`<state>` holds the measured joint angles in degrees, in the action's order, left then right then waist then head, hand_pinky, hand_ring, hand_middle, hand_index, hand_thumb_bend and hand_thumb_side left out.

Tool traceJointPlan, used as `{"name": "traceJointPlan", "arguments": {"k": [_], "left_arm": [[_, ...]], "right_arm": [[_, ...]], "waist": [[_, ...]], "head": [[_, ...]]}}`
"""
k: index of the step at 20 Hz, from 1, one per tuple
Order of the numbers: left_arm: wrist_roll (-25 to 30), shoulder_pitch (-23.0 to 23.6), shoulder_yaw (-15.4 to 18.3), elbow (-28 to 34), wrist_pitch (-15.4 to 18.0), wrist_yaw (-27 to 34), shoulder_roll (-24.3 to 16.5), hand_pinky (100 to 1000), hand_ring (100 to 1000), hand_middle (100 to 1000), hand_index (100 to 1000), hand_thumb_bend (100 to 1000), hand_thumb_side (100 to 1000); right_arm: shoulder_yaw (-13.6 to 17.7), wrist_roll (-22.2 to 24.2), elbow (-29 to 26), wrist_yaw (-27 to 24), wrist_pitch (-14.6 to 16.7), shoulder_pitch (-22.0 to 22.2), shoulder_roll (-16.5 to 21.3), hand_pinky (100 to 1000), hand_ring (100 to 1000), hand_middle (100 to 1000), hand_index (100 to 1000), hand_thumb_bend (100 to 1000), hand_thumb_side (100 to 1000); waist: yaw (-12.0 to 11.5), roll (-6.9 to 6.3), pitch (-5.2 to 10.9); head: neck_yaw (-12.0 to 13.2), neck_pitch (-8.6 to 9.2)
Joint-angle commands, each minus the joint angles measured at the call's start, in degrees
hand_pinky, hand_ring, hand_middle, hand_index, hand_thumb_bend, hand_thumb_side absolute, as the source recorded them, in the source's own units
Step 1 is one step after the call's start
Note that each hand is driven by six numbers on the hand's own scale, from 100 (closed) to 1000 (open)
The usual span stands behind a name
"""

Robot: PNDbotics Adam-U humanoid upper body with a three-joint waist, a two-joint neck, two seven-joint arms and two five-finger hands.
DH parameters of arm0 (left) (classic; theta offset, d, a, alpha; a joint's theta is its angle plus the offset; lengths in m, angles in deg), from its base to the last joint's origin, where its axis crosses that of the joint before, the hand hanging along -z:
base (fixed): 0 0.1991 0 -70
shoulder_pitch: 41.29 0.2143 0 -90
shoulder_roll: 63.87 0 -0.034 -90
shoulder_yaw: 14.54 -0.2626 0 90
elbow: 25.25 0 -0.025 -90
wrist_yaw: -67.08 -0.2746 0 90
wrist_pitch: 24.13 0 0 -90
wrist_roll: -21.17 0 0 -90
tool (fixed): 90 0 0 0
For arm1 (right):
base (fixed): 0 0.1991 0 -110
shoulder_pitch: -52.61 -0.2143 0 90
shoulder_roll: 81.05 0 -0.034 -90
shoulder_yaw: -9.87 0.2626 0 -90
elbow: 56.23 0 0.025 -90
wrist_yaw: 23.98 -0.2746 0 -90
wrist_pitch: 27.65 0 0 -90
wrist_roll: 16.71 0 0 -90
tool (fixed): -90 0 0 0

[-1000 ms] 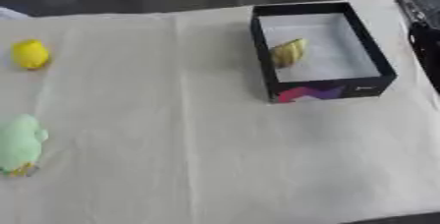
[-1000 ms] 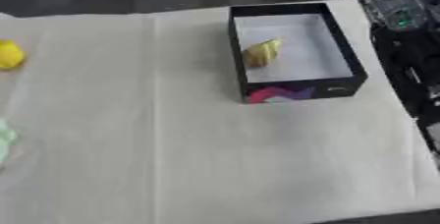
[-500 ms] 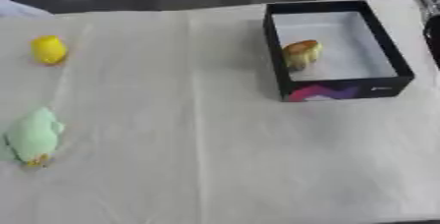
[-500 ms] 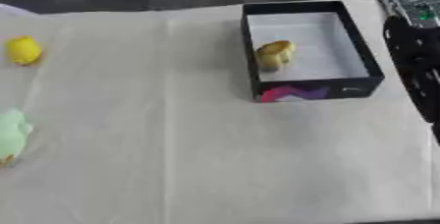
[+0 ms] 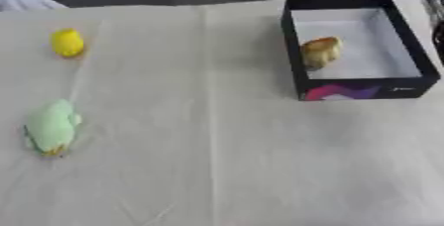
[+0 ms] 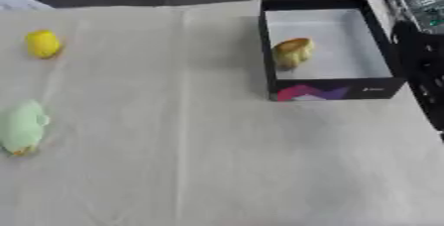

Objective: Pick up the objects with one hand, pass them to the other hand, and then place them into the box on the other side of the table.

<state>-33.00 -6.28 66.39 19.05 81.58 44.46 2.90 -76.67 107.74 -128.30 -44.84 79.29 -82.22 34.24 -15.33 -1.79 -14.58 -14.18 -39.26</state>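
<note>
A golden-brown object (image 5: 320,51) lies inside the black box (image 5: 349,92) on the table's right; a yellow object (image 5: 67,42) and pale green object (image 5: 52,127) wait far left. Neither hand can be seen. The long carry risks a fumbled handover, perhaps the rounded yellow piece rolling away.

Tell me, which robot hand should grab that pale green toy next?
Probably the left. The pale green toy lies near the table's left edge, with the yellow object behind it, while the box sits far right. Neither robot hand shows; only a dark arm appears beside the box, on the right.
</note>
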Motion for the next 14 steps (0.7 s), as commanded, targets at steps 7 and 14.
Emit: {"name": "traceJointPlan", "arguments": {"k": [7,14], "left_arm": [[-2.5,-4.9,-3.1,-3.1,-0.8,-4.0,5.2,894,860,800,899,717,457],[-5.2,-7.1,-3.3,-5.7,-0.8,-7.7,9.9,895,860,801,898,716,450]], "right_arm": [[0.0,0.0,-1.4,0.8,-1.3,-0.4,-0.3,987,1000,877,1000,100,424],[-0.5,0.5,-0.8,1.7,-1.0,-0.6,-1.1,987,1000,876,1000,100,420]], "waist": [[-0.4,-0.14,2.0],[-0.2,0.01,2.08]], "head": [[1.8,-0.81],[2.0,-0.97]]}}
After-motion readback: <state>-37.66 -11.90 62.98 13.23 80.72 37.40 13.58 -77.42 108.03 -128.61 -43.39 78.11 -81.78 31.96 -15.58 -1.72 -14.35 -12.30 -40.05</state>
